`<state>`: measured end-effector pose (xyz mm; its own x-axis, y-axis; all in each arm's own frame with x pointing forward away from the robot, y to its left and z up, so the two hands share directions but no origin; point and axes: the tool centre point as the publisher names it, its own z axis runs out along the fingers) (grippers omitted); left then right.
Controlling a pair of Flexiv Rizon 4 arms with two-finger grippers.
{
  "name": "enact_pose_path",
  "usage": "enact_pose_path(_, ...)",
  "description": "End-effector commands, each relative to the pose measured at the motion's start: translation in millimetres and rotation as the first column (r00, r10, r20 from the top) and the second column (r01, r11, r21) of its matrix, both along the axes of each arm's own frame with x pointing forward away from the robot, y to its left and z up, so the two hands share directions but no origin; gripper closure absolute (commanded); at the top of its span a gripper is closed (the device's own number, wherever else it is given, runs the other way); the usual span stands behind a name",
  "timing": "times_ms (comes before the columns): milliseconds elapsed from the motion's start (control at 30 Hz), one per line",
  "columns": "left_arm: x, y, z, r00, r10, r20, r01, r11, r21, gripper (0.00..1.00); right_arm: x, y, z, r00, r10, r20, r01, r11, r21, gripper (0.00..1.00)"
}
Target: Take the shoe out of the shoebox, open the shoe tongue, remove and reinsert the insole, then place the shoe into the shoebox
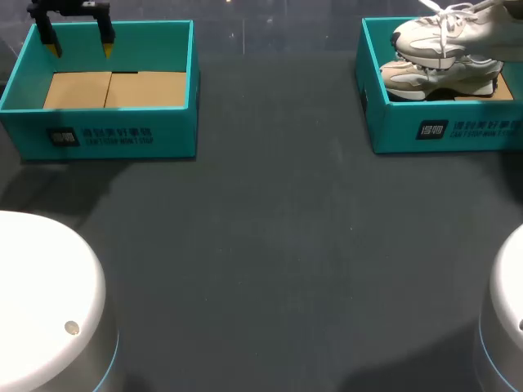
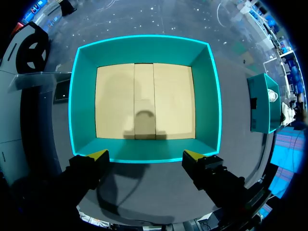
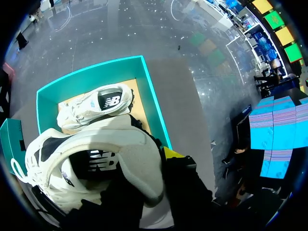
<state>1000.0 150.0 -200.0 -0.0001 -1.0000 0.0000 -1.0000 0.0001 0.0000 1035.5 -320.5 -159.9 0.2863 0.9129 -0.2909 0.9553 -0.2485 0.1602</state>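
A white sneaker (image 1: 445, 34) hangs above the right teal shoebox (image 1: 458, 131). My right gripper (image 3: 159, 161) is shut on that sneaker (image 3: 110, 163) at its heel collar. Only one yellow fingertip (image 3: 171, 154) shows; the other is hidden by the shoe. A second white sneaker (image 1: 441, 77) lies on its side inside this shoebox (image 3: 150, 101), below the held one, and also shows as the upper sneaker in the right wrist view. My left gripper (image 1: 79, 47) stands open over the left teal shoebox (image 1: 106, 135), with nothing between its fingers (image 2: 96, 156).
The left shoebox (image 2: 144, 48) holds only its cardboard floor (image 2: 144, 101). The right shoebox (image 2: 262, 106) shows far off to the side in the left wrist view. Dark tabletop (image 1: 270, 245) spreads between and in front of both boxes.
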Motion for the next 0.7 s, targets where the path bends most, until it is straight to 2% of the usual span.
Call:
enact_pose_path(33,0.0,0,0,1.0,0.0,0.0,0.0,1.0,0.0,0.0,-21.5,12,24,1.0,0.005,0.028,-0.005,1.0,-0.016,1.0)
enact_pose_path(333,0.0,0,0,1.0,0.0,0.0,0.0,1.0,0.0,0.0,-59.0,45,46,0.998,0.016,0.058,-0.015,1.0,-0.02,1.0)
enact_pose_path(700,0.0,0,0,1.0,0.0,0.0,0.0,1.0,0.0,0.0,-103.5,86,50,0.997,-0.008,0.074,0.011,0.999,-0.036,1.0)
